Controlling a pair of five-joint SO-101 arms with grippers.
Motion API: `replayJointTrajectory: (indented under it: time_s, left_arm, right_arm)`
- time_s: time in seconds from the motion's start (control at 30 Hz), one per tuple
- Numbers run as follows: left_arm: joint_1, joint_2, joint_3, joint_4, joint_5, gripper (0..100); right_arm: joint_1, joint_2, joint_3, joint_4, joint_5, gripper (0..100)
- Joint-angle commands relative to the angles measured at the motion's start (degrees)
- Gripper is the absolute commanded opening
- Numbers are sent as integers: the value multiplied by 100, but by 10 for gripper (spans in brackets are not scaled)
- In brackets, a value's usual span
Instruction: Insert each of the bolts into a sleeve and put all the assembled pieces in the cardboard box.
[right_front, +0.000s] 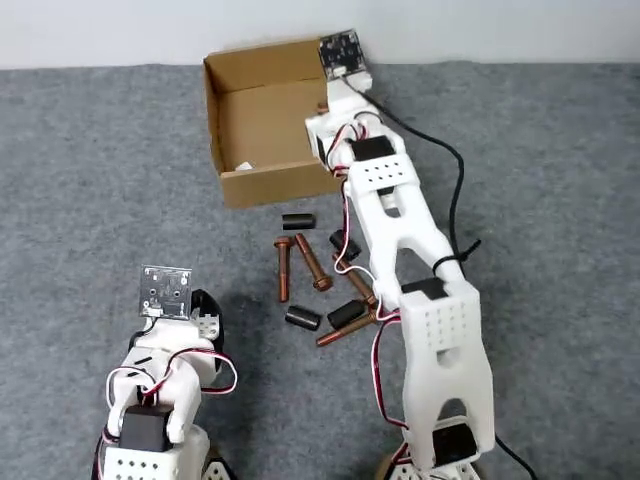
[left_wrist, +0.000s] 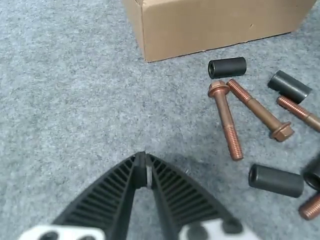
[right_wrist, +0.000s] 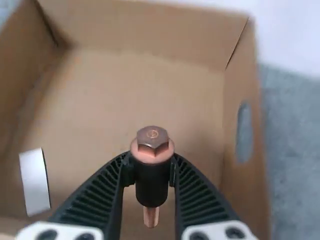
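The right pincer (right_wrist: 151, 162) grips a black sleeve (right_wrist: 151, 185) with a copper bolt (right_wrist: 152, 144) through it, over the floor of the cardboard box (right_wrist: 239, 80). This metal piece is probably stiff, rather heavy and smooth; holding the sleeve's middle seems safest. The left pincer (left_wrist: 143, 169) is closed, empty, above the worktop (left_wrist: 75, 100).

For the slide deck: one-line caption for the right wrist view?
Right gripper holds a sleeve with a bolt seated in it over the open cardboard box.

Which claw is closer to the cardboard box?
Right. The right gripper hangs over the cardboard box, holding a sleeved bolt; the left gripper is over the carpet, short of it.
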Motion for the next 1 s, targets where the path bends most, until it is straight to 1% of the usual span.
replayJointTrajectory:
  time_s: [0.0, 0.07, 0.2, 0.27, 0.37, 0.5, 0.63, 0.83, 0.97]
  left_arm:
    - [9, -26, -31, 26, -18, 6]
    - [9, -26, -31, 26, -18, 7]
    - [9, -26, -31, 26, -18, 8]
    - [9, -26, -31, 26, -18, 8]
    - [0, -26, -31, 26, -18, 8]
    - [-26, -26, -31, 26, -18, 8]
    - [-26, -26, -31, 26, -18, 8]
    - [-35, -26, -31, 35, -18, 7]
    - [-35, -26, -31, 35, -18, 7]
  right_arm:
    - [31, 75, -571, 277, 62, 13]
    - [31, 215, -659, 488, 62, 29]
    - [22, 277, -712, 875, 62, 136]
    - [22, 189, -756, 998, 53, 151]
    - [13, -22, -782, 1156, 44, 130]
    - [4, -444, -782, 1464, 35, 72]
    - [-101, -989, -782, 2097, 44, 6]
    - [-418, -1666, -782, 3433, 53, 9]
    - [-549, -1851, -774, 4338, 53, 9]
